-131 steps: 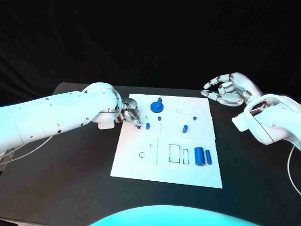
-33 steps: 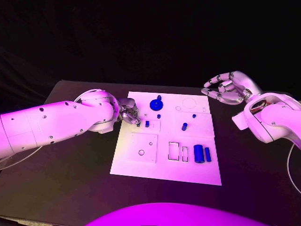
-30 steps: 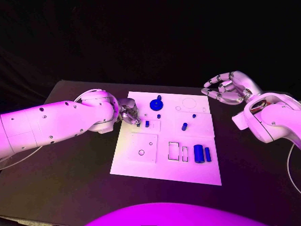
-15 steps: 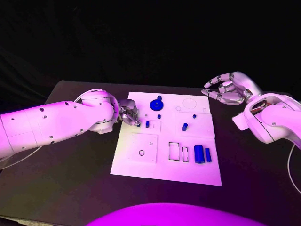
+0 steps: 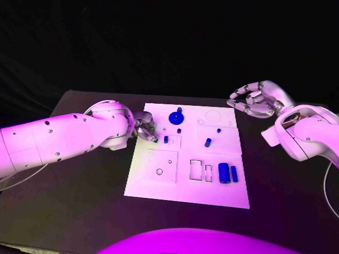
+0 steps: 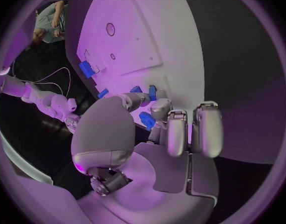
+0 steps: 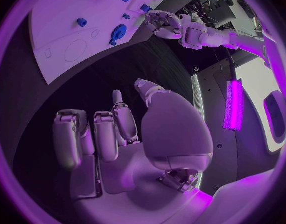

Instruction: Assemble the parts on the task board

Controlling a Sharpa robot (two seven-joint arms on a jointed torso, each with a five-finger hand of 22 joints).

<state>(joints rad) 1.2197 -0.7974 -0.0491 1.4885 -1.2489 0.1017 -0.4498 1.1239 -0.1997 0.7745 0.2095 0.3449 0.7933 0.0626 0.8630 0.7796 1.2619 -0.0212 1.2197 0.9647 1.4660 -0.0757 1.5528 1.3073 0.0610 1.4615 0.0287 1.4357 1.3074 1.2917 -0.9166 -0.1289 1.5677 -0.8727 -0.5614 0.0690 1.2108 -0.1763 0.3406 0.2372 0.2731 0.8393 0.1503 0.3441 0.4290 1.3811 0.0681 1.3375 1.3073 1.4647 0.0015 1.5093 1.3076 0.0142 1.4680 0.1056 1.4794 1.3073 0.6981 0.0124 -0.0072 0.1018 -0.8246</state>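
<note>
The white task board (image 5: pixel 188 188) lies mid-table. My left hand (image 5: pixel 145 128) rests at the board's left edge with its fingers curled; thumb and fingertip (image 6: pixel 138 99) meet on a small blue part (image 6: pixel 136 89). Just beside it an upright blue peg (image 5: pixel 166 139) stands in the board. A blue gear (image 5: pixel 176 116) sits beyond the hand, and another peg (image 5: pixel 207 142) stands mid-board. My right hand (image 5: pixel 255 100) hovers off the board's far right corner, fingers loosely bent and holding nothing.
Two blue cylinders (image 5: pixel 228 173) lie side by side near the board's right edge, next to outlined slots (image 5: pixel 200 170). Bare black table (image 5: pixel 70 211) surrounds the board. The right wrist view shows the board (image 7: pixel 62 15), the gear (image 7: pixel 119 32) and my left hand (image 7: pixel 162 24).
</note>
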